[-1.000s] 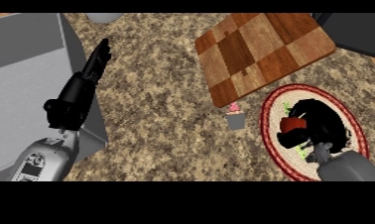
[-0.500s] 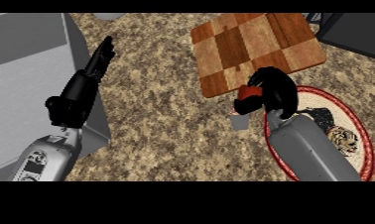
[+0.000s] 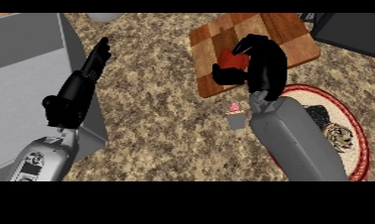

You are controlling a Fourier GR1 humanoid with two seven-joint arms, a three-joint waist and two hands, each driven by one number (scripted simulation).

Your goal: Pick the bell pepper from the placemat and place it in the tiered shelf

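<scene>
Right hand (image 3: 260, 64) curled round red bell pepper (image 3: 233, 59) over checkered shelf (image 3: 282, 29)

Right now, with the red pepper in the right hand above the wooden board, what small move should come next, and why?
Probably lower the right hand a little and then open it. Its fingers are curled round the bell pepper, which is over the checkered wooden shelf and away from the round placemat. Whether the pepper touches the wood cannot be told. The left hand rests open at the left.
</scene>
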